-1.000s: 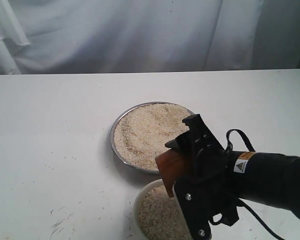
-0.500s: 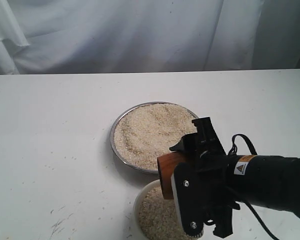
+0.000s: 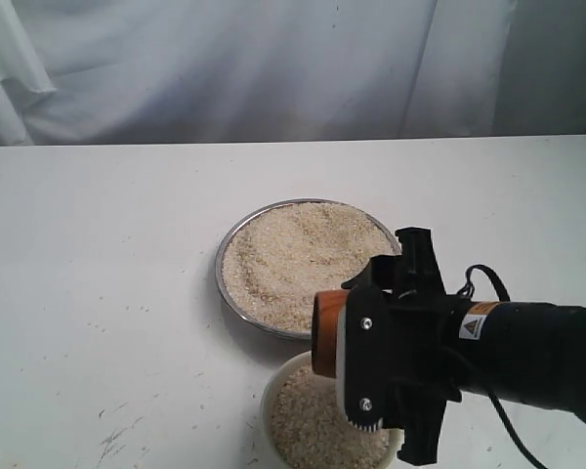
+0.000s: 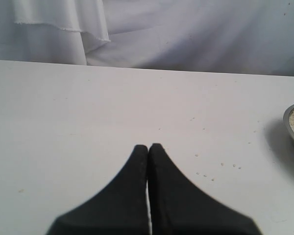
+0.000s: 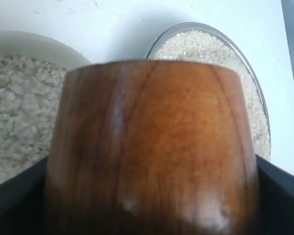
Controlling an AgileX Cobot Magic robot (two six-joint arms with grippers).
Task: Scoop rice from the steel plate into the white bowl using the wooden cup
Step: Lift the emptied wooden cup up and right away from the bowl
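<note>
Right tool [image 3: 352, 322] gripping, rolled sideways; left tool [image 4: 148, 149] pinched together.

Wooden cup [image 3: 325, 332], seemingly sideways, above bowl [image 3: 270, 396].

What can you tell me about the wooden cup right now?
The wooden cup is a small, barrel-shaped tumbler of polished reddish-brown wood with visible grain. It is clamped in the right gripper, turned roughly on its side above the far rim of the white bowl, near the steel plate. Its mouth and inside are hidden; only the jaws touch it.
</note>
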